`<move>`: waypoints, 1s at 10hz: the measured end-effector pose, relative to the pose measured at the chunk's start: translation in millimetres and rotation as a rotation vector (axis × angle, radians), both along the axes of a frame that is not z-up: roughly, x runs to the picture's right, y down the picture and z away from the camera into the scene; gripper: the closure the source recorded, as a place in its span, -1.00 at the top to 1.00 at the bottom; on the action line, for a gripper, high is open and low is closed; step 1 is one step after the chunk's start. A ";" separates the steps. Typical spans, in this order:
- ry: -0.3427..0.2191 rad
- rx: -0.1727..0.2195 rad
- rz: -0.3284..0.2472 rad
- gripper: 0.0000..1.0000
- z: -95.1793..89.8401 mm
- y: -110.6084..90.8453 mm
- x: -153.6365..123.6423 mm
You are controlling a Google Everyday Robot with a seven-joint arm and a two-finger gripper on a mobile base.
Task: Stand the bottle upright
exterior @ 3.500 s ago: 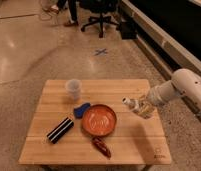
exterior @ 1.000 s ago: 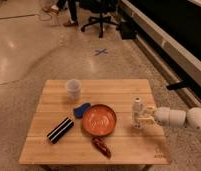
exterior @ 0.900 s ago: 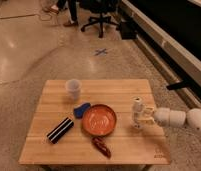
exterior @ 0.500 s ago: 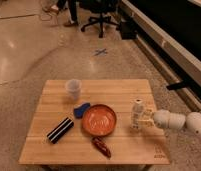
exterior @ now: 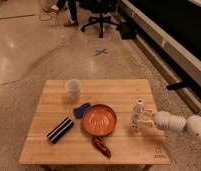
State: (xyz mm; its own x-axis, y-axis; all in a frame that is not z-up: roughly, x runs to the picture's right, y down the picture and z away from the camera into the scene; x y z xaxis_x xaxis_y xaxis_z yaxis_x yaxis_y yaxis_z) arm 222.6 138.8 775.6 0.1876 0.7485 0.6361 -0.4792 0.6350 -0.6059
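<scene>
The bottle [exterior: 138, 110] is small and see-through with a round white cap, and it stands upright on the wooden table [exterior: 119, 92] just right of the orange plate [exterior: 99, 120]. My gripper [exterior: 138, 123] comes in low from the right, above the table top, and sits at the bottle's lower body. The pale arm [exterior: 176, 122] runs off toward the right edge of the view. The gripper hides part of the bottle's right side.
A translucent plastic cup [exterior: 73, 90] stands at the table's back left. A blue object [exterior: 81, 108] lies beside the plate, a black bar [exterior: 60, 130] at front left, a dark red item [exterior: 100, 146] at the front. An office chair [exterior: 100, 20] stands far back on the floor.
3.5 s ago the bottle was held tilted with the arm higher. Since about one second ago it has stood upright on the table, and the arm has sunk lower and shifted slightly right.
</scene>
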 end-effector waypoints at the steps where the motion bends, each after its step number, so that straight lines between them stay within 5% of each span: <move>1: -0.009 0.010 0.000 -0.26 -0.7 3.0 -0.5; 5: -0.018 0.022 -0.018 0.53 1.0 18.1 -0.9; 10: -0.021 0.015 -0.039 0.60 -1.8 27.4 3.1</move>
State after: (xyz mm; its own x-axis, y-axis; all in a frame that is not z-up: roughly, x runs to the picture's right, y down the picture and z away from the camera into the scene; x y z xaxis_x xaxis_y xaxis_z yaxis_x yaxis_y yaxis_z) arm 225.7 166.2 773.9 0.2027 0.7312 0.6514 -0.4414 0.6620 -0.6058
